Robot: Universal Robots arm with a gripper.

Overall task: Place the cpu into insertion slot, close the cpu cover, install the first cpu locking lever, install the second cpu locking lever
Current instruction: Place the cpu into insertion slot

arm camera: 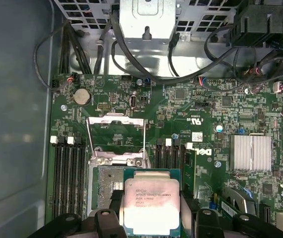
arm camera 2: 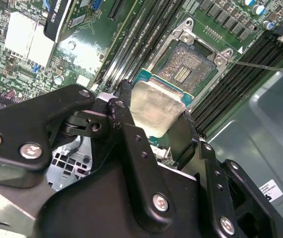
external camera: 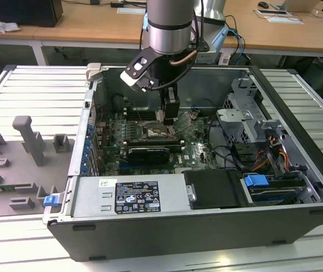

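Observation:
My gripper [external camera: 168,118] reaches down into the open computer case, just above the motherboard. It is shut on the cpu [arm camera: 149,206], a small square chip with a pale metal top, held by two opposite edges between the black fingers [arm camera 2: 124,106]. In both wrist views the cpu [arm camera 2: 156,106] hovers over one side of the insertion slot [arm camera 2: 186,69], partly overlapping it and not seated. The cpu cover [arm camera: 115,139], a silver frame with a square cut-out, stands swung open on the right side of the insertion slot [arm camera: 106,186]. A thin locking lever [arm camera 2: 260,65] sticks out beside the socket.
Long black memory slots [arm camera: 69,173] flank the socket on both sides. A black graphics card [external camera: 147,153] lies just in front of it, with the power supply box [external camera: 127,195] along the case's front. A drive cage [external camera: 246,122] and cables are on the exterior view's right; grey fixtures [external camera: 31,141] on its left.

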